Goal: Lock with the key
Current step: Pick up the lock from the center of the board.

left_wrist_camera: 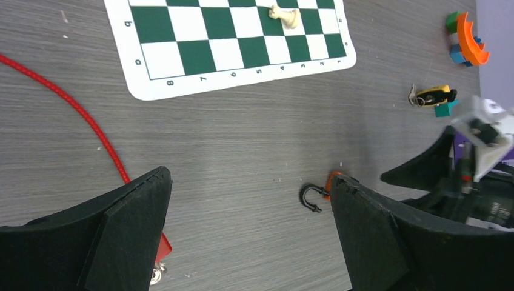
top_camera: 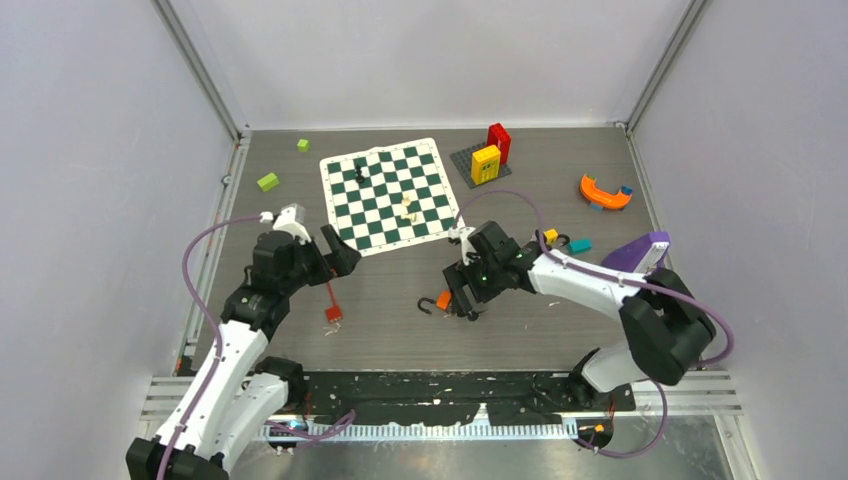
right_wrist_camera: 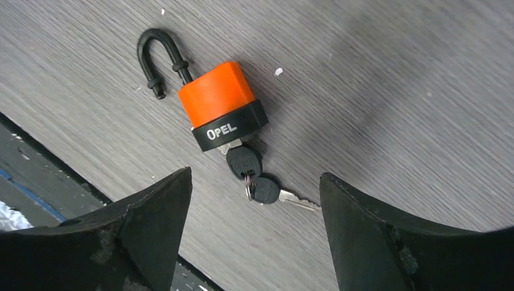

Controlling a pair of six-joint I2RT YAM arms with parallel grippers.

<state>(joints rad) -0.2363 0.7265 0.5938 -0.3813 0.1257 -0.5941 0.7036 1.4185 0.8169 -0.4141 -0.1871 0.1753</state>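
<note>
An orange padlock with a black "OPEL" band lies flat on the grey wood table. Its black shackle is raised, with the short leg free of the body. A black-headed key sits in the keyhole, and a second key hangs from its ring. My right gripper hovers open just above the keys, holding nothing. In the top view the padlock lies just left of the right gripper. My left gripper is open and empty, well to the left; its wrist view shows the shackle beside the right finger.
A red cord ending in a red tag lies under the left gripper. A chessboard with pieces is behind. Yellow and red blocks, an orange curved piece, green blocks and a purple object lie around.
</note>
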